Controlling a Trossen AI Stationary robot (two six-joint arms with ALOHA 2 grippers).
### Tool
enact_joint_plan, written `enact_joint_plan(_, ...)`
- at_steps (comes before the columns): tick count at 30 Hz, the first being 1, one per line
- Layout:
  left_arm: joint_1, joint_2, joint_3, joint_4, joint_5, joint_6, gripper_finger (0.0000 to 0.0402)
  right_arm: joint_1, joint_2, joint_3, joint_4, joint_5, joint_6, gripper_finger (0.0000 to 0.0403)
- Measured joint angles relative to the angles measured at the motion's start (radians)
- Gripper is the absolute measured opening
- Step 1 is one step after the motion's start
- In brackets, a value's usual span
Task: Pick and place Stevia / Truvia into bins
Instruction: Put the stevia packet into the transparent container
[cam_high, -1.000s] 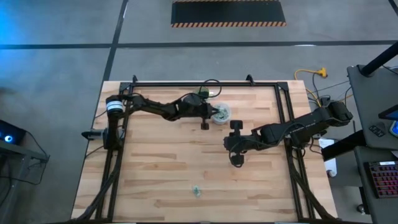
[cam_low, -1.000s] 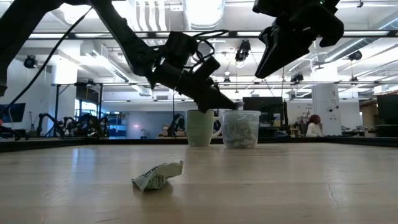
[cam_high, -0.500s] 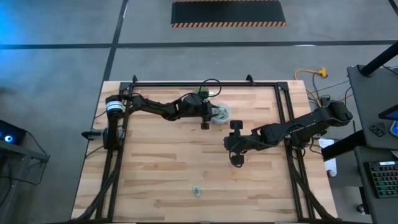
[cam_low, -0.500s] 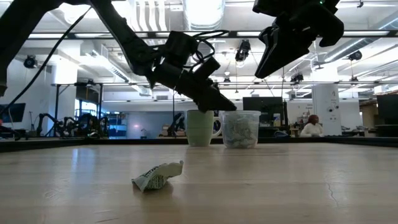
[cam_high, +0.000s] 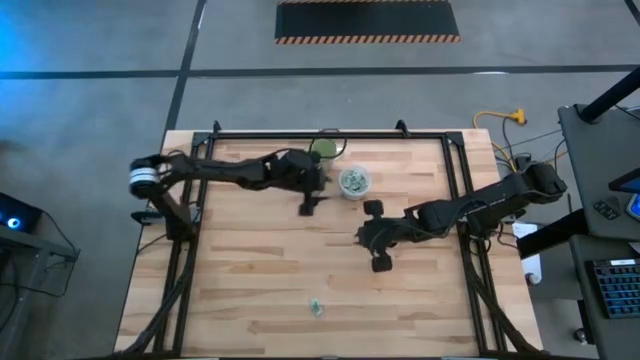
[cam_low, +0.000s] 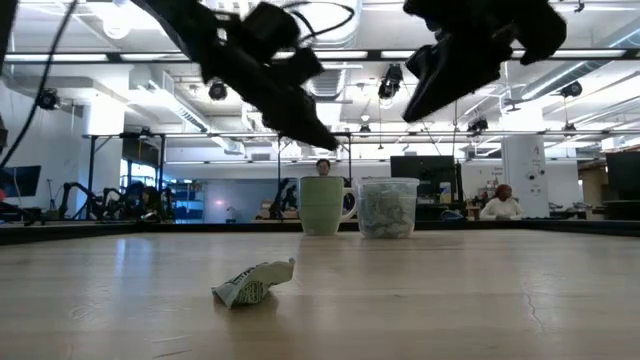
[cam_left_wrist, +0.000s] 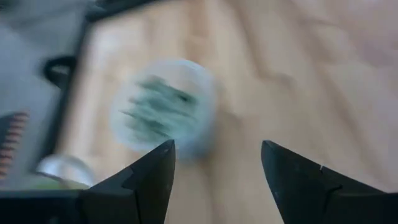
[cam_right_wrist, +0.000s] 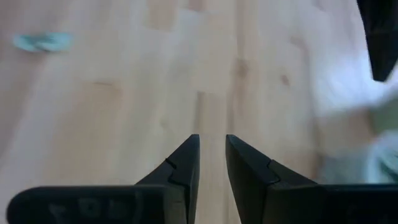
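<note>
Pale butcher-block wood makes up the table (cam_high: 250, 280), and near its far edge stands the clear plastic cup (cam_high: 354, 181), filled with green-and-white Stevia sachets (cam_low: 386, 212). Just left of the cup, touching or nearly so, stands a pale green mug (cam_low: 321, 205).

A single crumpled sachet (cam_high: 316, 307) lies alone near the table's near edge, well apart from the cup and from both arms; the low view shows it resting bent on the wood in the foreground.

From the table's left side, the left arm reaches across the far part of the table. Its left gripper (cam_high: 309, 203) sits just left of the cup, above the wood. In the left wrist view its two dark fingers (cam_left_wrist: 149, 180) stand wide apart with nothing between them, and the full cup shows beyond them.

Reaching in from the right side, the right gripper (cam_high: 376, 240) hangs over the middle of the table, nearer than the cup and a little to its right. Its fingers (cam_right_wrist: 183, 168) are drawn close together with only a narrow slit between them, and nothing is held there. Bare wood lies below it.
</note>
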Motion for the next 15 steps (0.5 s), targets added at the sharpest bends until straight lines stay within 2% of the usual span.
enact_joint_plan(3,-0.039,-0.094,-0.057,-0.124,0.059,-0.001,0.0221,0.000,0.018,-0.012,0.102,-0.101,-0.061,0.0068)
enact_joint_plan(7,-0.116,-0.223,-0.190,-0.150,0.077,-0.002,0.0221,0.000,0.067,-0.014,0.235,-0.210,-0.131,0.0068)
enact_joint_plan(15,-0.234,-0.462,-0.467,0.001,0.069,-0.059,0.0221,0.000,0.227,-0.010,0.535,-0.448,-0.266,0.0068)
